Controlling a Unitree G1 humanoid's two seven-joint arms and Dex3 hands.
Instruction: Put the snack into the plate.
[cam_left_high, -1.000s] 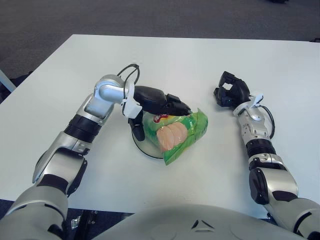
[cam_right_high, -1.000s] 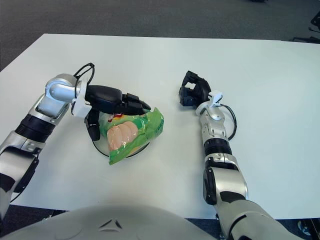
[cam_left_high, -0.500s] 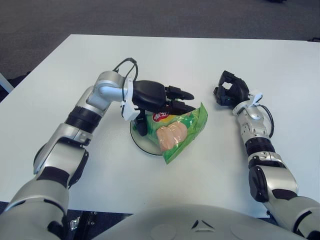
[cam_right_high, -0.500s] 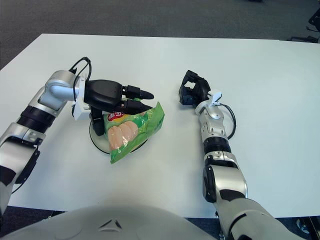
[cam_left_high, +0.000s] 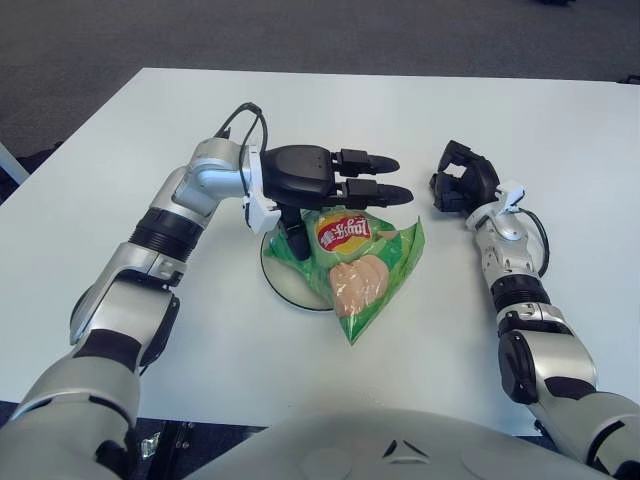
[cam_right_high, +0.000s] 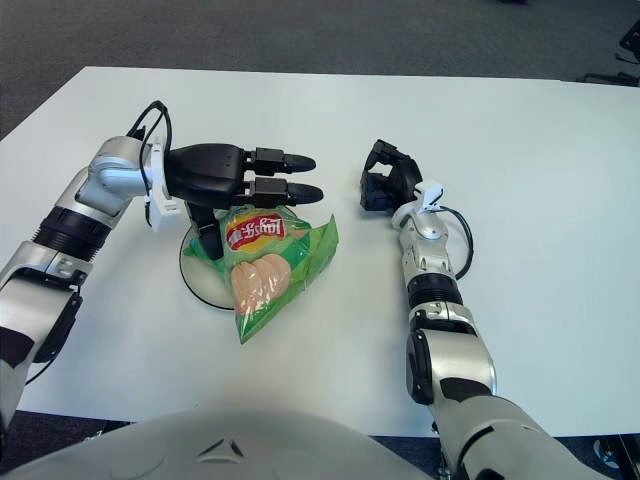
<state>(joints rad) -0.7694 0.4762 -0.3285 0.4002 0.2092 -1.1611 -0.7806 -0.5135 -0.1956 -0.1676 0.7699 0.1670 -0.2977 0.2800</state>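
Note:
The snack is a green chip bag (cam_left_high: 362, 268) with a red and yellow logo. It lies face up across the right half of a round white plate (cam_left_high: 280, 283), and its lower end hangs off the rim onto the table. My left hand (cam_left_high: 345, 200) hovers at the bag's far edge. Its two fingers (cam_left_high: 372, 162) stretch straight out to the right, and the thumb points down by the bag's left corner. The hand grips nothing. My right hand (cam_left_high: 458, 186) shows to the right of the bag, fingers curled and holding nothing.
The white table (cam_left_high: 420, 110) spreads around the plate. Its left edge and front edge lie close to my arms, with dark carpet (cam_left_high: 300, 30) beyond the far edge.
My left hand has let go of the bag, straightened its fingers and drawn back toward the far side. The bag has turned logo-up and settled lower on the plate. The right hand has not moved.

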